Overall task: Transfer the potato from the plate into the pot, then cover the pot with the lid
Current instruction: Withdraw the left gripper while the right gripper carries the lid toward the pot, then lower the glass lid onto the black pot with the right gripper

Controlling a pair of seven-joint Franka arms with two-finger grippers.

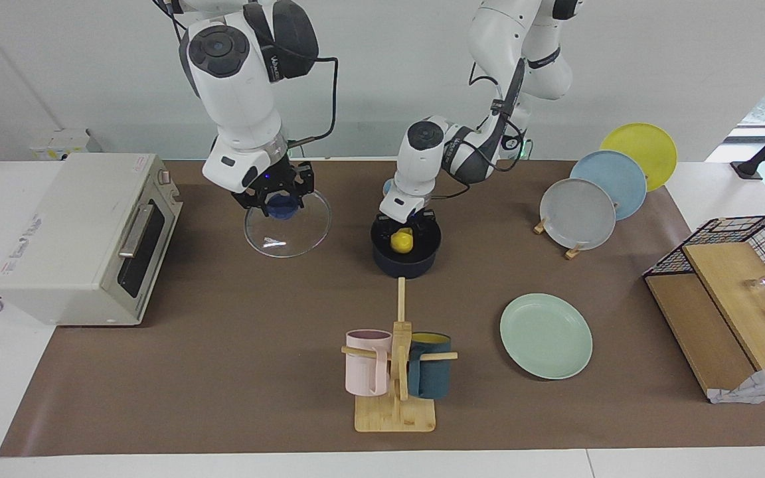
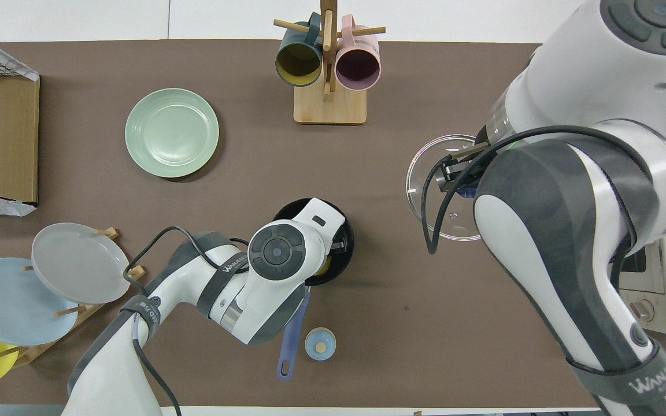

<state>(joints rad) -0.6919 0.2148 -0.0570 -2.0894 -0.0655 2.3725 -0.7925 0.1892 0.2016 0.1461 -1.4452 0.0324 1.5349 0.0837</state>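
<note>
Facing view: the left gripper (image 1: 407, 229) sits low in the mouth of the pot (image 1: 406, 255), directly above the potato (image 1: 401, 241), which lies inside the pot. Whether its fingers have let go of the potato cannot be told from here. The plate (image 1: 546, 336) lies bare on the tabletop (image 1: 223, 372), well apart from that gripper, toward the left arm's end. The right gripper (image 1: 281, 199) is clamped on the blue knob of the lid (image 1: 287, 229), which hangs tilted in the air below it, off toward the right arm's end from the pot.

To do this step well, the left gripper should, in my judgement, rise straight up out of the pot before swinging away, so it neither drags the potato nor nudges the rim. The right gripper should level the lid and wait until the pot's mouth is free.

Overhead view: the left arm's wrist covers most of the pot (image 2: 341, 231); only a sliver of potato (image 2: 324, 269) shows under it. The pot's handle runs back toward the robots, beside a small dome-shaped bell (image 2: 319, 344). The lid (image 2: 434, 190) shows under the right arm.

Legible writing: "WANJEED" on both arms' dark sleeves. The toaster oven (image 1: 77, 232) carries labels too small to read.
</note>
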